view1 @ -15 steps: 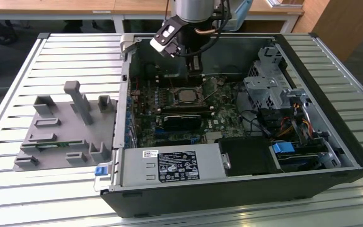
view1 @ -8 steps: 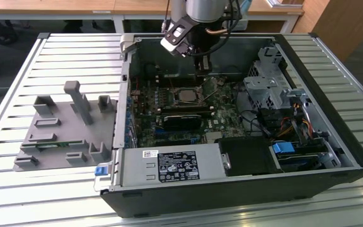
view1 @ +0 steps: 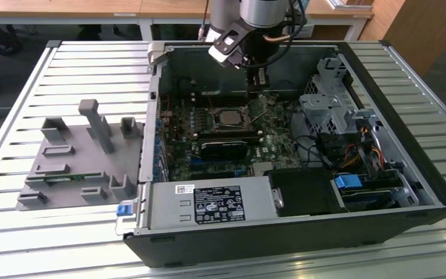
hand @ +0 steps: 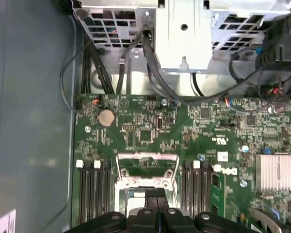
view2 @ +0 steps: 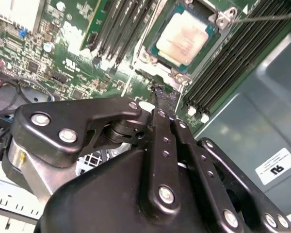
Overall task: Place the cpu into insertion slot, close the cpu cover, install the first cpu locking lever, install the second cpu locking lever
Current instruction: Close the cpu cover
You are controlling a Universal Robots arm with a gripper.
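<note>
Slatted grey metal counter (view1: 68, 64) carries the open black computer case (view1: 285, 232). The green motherboard (view1: 281, 139) lies flat inside it.

The black linkage gripper (view2: 161, 97) is down in the case, jaws closed together with nothing visible between them. In the second wrist view the tips sit just beside one corner of the square black insertion slot (view1: 229, 118). Can't tell whether they touch anything there.

The thin silver metal cpu cover (hand: 145, 156) looks hinged up at the slot's edge, with board showing through its window, so I'd call it not closed. The flat square cpu with dull silver top (view2: 185, 39) is already seated in the slot, green border visible all round.

The thin silver wire locking lever (view2: 266, 17) is off beside the slot and looks unlatched.

Risks, my read:
- Closed tips this close to the slot corner could skid off the cover and hit the memory slots alongside, or snag the lever.
- If the chip isn't fully flat, pressing the cover down could bend socket pins.
- A lever released under spring load could flick back.
</note>
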